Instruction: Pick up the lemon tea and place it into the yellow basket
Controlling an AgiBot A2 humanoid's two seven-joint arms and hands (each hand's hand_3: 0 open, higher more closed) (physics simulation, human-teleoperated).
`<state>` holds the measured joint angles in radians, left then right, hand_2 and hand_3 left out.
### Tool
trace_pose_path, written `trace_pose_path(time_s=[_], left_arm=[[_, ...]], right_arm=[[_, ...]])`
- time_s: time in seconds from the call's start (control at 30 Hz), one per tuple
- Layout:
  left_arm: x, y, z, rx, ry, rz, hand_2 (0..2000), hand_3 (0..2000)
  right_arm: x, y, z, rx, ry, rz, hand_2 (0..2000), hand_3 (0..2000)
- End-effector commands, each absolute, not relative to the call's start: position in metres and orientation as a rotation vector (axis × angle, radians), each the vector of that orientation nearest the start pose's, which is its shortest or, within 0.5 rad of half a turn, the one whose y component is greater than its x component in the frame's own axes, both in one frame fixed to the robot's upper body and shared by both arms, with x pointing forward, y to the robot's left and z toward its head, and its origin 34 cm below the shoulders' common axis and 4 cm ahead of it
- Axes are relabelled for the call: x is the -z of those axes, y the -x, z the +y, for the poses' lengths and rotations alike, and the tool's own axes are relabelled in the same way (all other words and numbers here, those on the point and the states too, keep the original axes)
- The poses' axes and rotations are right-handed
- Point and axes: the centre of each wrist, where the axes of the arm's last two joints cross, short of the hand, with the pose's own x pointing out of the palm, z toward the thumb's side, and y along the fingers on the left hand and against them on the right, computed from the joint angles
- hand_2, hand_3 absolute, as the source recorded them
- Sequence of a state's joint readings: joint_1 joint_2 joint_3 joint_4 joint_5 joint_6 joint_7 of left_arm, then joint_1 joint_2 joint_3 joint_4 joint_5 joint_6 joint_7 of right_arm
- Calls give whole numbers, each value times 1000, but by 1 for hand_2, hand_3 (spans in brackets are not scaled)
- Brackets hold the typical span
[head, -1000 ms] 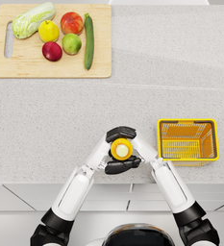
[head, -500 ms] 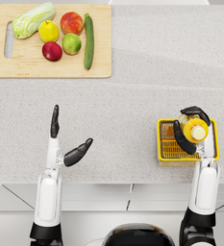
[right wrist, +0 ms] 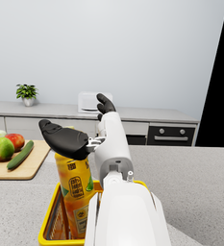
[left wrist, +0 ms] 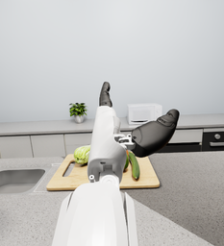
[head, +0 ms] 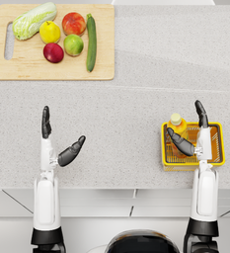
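a speckled grey counter (head: 136, 99) in a pale-walled kitchen: the lemon tea (head: 178, 127) stands upright inside the yellow basket (head: 216, 160). the right hand (head: 193, 133) above it and the left hand (head: 57, 141) both spread open, empty. the forearm hides part of the basket.

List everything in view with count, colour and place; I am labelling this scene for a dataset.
lemon tea bottle: one, yellow, upright in the basket
basket: one, yellow, counter's right, near the front edge
cutting board: one, wooden, counter's far left
cabbage: one, pale green, on the board
cucumber: one, dark green, on the board
round fruits: four, yellow, red-orange, dark red, green, on the board
counter: one, grey speckled
left hand: one, dark, fingers apart, holds nothing
right hand: one, dark, fingers apart, over the basket
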<state>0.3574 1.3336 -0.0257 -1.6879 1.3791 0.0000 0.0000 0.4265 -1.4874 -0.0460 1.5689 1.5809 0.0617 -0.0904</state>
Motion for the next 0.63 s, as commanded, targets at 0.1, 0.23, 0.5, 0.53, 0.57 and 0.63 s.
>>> trace_pose_path(time_s=[0.1, 0.23, 0.5, 0.53, 0.57, 0.63], left_arm=[[-300, -306, 260, 1436, -536, -453, 0, 0], [-298, -306, 286, 1342, -492, -463, 0, 0], [-281, -306, 288, 1339, -446, -433, 0, 0], [-281, -306, 288, 1337, -444, -433, 0, 0], [-281, -306, 289, 1336, -443, -433, 0, 0], [-280, -306, 289, 1335, -441, -432, 0, 0]], right_arm=[[-307, -288, -221, -1424, 618, -451, 0, 0], [-302, -291, -248, -1316, 586, -458, 0, 0], [-284, -292, -248, -1320, 541, -425, 0, 0], [-284, -292, -248, -1319, 540, -424, 0, 0], [-284, -292, -248, -1318, 539, -423, 0, 0], [-283, -292, -249, -1316, 538, -423, 0, 0]])
